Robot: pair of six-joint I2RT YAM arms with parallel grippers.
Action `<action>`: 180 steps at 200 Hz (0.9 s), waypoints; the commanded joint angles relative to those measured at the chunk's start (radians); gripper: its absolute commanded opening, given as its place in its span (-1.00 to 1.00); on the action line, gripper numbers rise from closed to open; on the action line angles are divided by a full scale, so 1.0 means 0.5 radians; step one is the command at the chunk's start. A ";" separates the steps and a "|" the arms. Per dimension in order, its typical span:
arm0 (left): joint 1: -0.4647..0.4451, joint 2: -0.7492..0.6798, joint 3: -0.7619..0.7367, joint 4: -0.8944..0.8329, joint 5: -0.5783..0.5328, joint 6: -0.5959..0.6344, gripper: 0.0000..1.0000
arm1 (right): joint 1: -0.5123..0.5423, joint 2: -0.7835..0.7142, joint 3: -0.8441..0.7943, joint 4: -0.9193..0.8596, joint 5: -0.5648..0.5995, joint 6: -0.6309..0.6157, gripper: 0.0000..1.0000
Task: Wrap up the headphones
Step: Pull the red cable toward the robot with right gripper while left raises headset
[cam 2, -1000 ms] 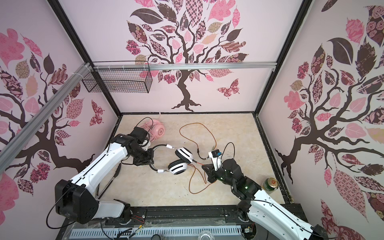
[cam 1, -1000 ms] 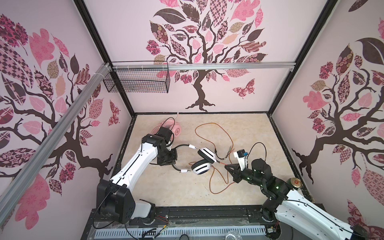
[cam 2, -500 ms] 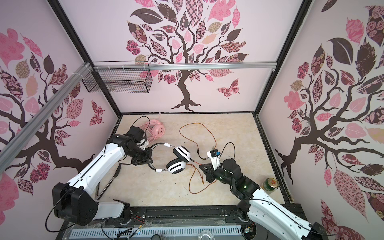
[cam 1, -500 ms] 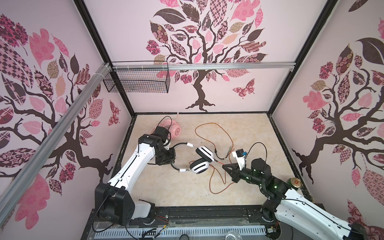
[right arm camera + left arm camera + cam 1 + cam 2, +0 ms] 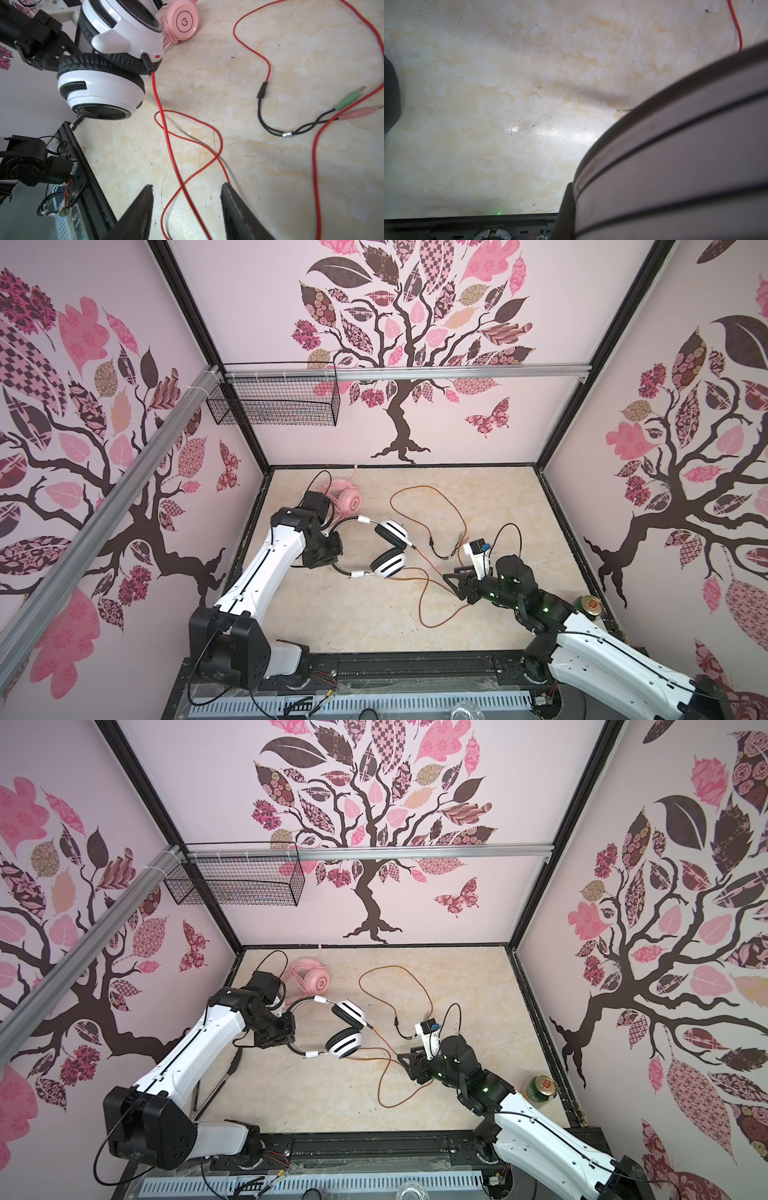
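The white headphones point(image 5: 390, 536) point(image 5: 349, 1013) point(image 5: 108, 91) with black ear pads hang well above the table, ear cups together. My left gripper point(image 5: 332, 549) point(image 5: 286, 1031) is shut on their headband point(image 5: 675, 155), which fills the left wrist view beside one dark finger point(image 5: 565, 209). Their orange-red cable point(image 5: 420, 601) point(image 5: 166, 133) runs from one cup in loose loops over the table and passes between the jaws of my open right gripper point(image 5: 451, 577) point(image 5: 405, 1063) point(image 5: 187, 185). The pink headphones point(image 5: 350, 499) point(image 5: 316, 982) point(image 5: 185, 20) lie at the back left.
The cable's green and pink plugs point(image 5: 349, 97) point(image 5: 459, 537) lie on the table behind my right gripper. A drinks can point(image 5: 590, 605) point(image 5: 540, 1088) stands at the right edge. A wire basket point(image 5: 274, 406) hangs on the back left wall.
My right gripper's jaws have parted, and the cable now lies loose between them. My left gripper has carried the white headphones a little to the left and back.
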 commanded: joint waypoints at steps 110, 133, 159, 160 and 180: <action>-0.004 -0.131 0.604 -0.242 0.070 -0.998 -1.00 | -0.905 -0.016 -0.413 0.530 -0.731 0.439 0.22; -0.004 -0.162 0.609 -0.218 0.129 -1.091 -1.00 | -0.714 0.171 -0.363 0.645 -0.667 0.387 0.22; -0.005 -0.140 0.634 -0.211 0.217 -1.117 -1.00 | -0.452 0.437 -0.311 0.941 -0.607 0.475 0.22; -0.004 -0.140 0.634 -0.209 0.222 -1.114 -1.00 | -0.444 0.451 -0.311 0.956 -0.606 0.480 0.22; -0.003 -0.140 0.645 -0.173 0.305 -1.129 -1.00 | -0.345 0.697 -0.268 1.195 -0.570 0.511 0.21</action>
